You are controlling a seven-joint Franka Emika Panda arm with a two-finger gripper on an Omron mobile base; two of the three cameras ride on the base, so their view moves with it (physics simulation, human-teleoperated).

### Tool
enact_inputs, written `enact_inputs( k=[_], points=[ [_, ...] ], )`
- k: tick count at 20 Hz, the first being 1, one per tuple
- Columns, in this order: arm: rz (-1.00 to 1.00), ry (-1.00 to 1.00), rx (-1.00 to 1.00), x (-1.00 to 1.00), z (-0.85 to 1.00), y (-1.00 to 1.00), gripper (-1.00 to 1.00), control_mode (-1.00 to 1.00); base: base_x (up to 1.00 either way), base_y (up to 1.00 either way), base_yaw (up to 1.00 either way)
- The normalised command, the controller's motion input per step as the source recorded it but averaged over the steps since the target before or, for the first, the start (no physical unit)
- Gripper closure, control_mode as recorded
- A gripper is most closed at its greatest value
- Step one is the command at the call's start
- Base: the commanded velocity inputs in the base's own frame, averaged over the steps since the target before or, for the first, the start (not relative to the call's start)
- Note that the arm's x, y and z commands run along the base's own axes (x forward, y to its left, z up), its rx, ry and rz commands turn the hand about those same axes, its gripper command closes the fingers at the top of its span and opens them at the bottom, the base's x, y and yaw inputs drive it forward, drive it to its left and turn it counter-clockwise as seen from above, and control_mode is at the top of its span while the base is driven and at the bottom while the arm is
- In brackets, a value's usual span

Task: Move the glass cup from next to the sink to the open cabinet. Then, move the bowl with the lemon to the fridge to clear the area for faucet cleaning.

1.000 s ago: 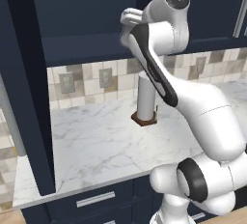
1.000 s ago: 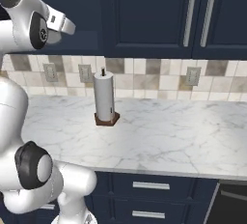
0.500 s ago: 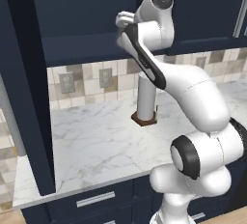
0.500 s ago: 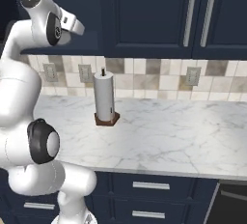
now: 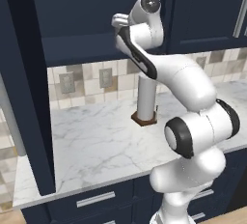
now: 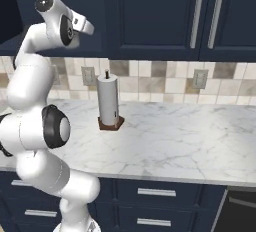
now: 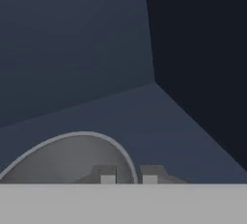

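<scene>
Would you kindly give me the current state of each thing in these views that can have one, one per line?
glass cup: upright on the cabinet shelf, its rim between the fingertips.
gripper: inside the cabinet, jaws close together astride the cup's rim; whether they grip it cannot be told.
open cabinet: door swung open, the arm reaching inside.
paper towel roll: upright on its brown base, on the marble counter.

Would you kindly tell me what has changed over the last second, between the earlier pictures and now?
The arm has swung its upper links further left and forward toward the open cabinet, reaching into it. In the hand view the gripper straddles the rim of the glass cup on the cabinet shelf, fingers close together; whether it has let go is unclear. The paper towel roll and the marble counter stayed put.
</scene>
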Motion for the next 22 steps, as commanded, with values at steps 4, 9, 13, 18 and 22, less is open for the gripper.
enact_inputs(
  k=[4,9,13,18,22],
  points=[
    [-0.02,0.00,0.00,0.63,0.00,0.00,1.00,-1.00,0.00,0.00,0.00],
    [0.00,-0.01,0.00,0.07,0.00,0.00,-1.00,-1.00,0.00,0.00,0.00],
    [0.00,-0.20,0.00,-0.05,0.02,0.00,-1.00,-1.00,0.00,0.00,0.00],
    [0.00,-0.32,-0.04,-0.80,-0.17,-0.03,-1.00,-1.00,0.00,0.00,0.00],
    [0.00,-0.36,-0.02,-1.00,-0.73,-0.18,-1.00,-1.00,0.00,0.00,0.00]
  ],
)
